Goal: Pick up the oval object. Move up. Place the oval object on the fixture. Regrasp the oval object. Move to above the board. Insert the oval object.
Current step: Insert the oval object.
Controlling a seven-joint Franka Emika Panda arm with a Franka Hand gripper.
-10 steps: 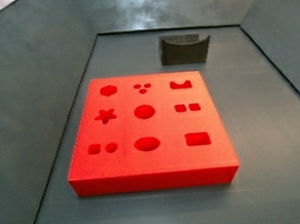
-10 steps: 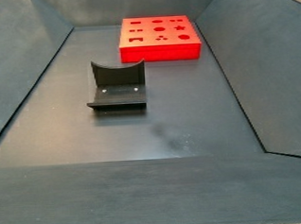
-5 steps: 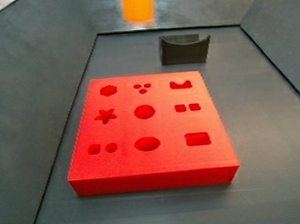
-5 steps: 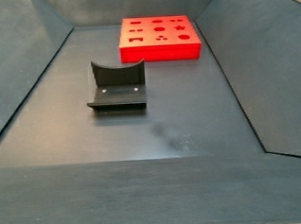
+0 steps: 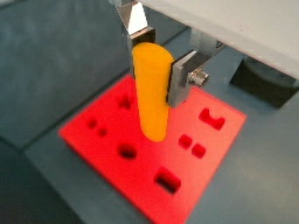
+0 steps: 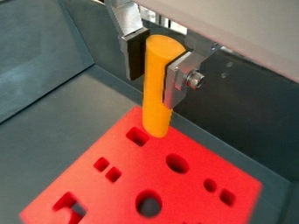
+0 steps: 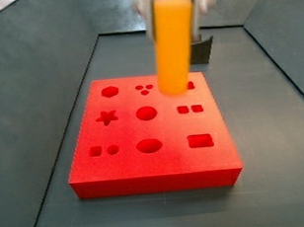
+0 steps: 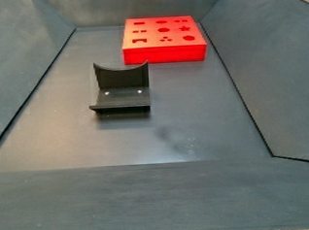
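Orange oval object (image 7: pixel 173 42) blurred, gripper (image 5: pixel 162 54) cropped above board (image 7: pixel 150 135)

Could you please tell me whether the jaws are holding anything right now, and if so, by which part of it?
Yes: the gripper, above the board, holds the oval object upright, its jaws clamped on the upper end while the lower end hangs free.

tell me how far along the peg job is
Picking up and regrasping look done: the pincer is shut on the yellow peg, held upright by its top end, and the dark fixture sits empty. In hand: the peg hangs above the red board, as both wrist views show. Left: lining it up with its hole and pushing it in; no hole is filled yet.
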